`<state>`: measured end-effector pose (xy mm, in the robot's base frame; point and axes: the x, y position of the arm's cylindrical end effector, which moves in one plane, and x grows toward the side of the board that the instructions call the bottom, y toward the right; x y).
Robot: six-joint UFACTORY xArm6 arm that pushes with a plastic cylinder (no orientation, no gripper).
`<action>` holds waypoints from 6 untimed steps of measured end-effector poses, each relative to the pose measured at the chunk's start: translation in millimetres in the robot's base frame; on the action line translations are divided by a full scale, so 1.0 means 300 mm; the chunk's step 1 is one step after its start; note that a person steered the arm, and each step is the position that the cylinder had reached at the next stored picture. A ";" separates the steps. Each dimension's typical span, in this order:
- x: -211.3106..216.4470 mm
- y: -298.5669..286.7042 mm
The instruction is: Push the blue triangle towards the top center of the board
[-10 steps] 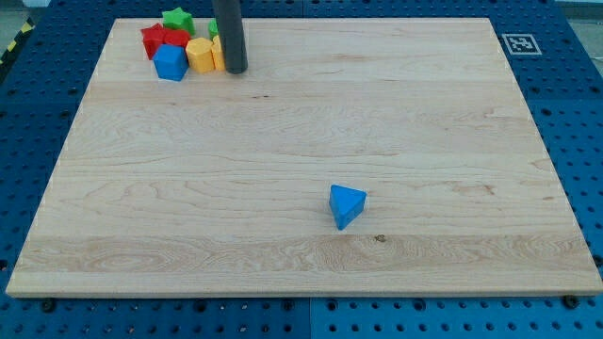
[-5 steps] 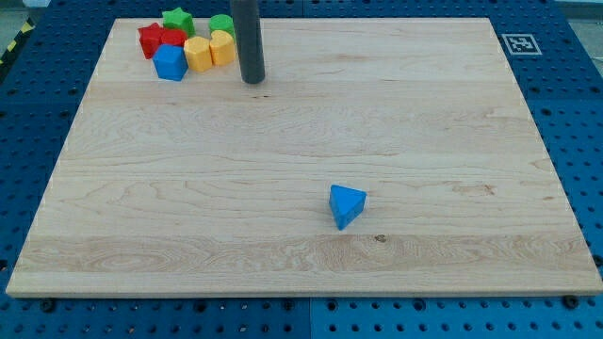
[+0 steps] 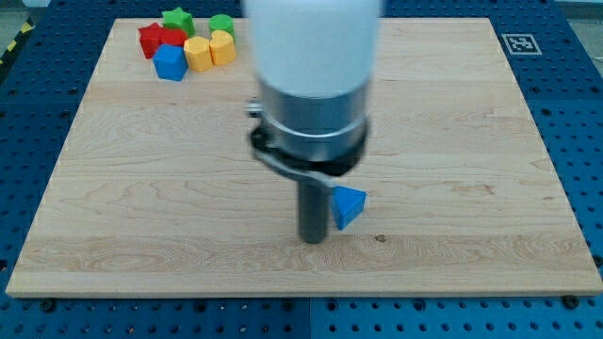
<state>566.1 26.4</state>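
The blue triangle (image 3: 350, 206) lies on the wooden board (image 3: 452, 141), right of centre and towards the view's bottom. My tip (image 3: 312, 239) stands just left of it and slightly lower, close to or touching its left side. The arm's white and dark body covers the board's middle and part of the triangle's left edge.
A cluster of blocks sits at the top left: two red blocks (image 3: 156, 39), a green star (image 3: 177, 19), a green block (image 3: 222, 23), two yellow blocks (image 3: 209, 48) and a blue block (image 3: 170, 63). A marker tag (image 3: 520, 43) is at the top right corner.
My tip has moved from beside the top-left cluster down and to the right across the board, to just left of the blue triangle. The blocks have not moved.
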 end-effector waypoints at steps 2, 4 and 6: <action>-0.275 0.265; -0.275 0.275; -0.591 0.275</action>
<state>388.7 108.9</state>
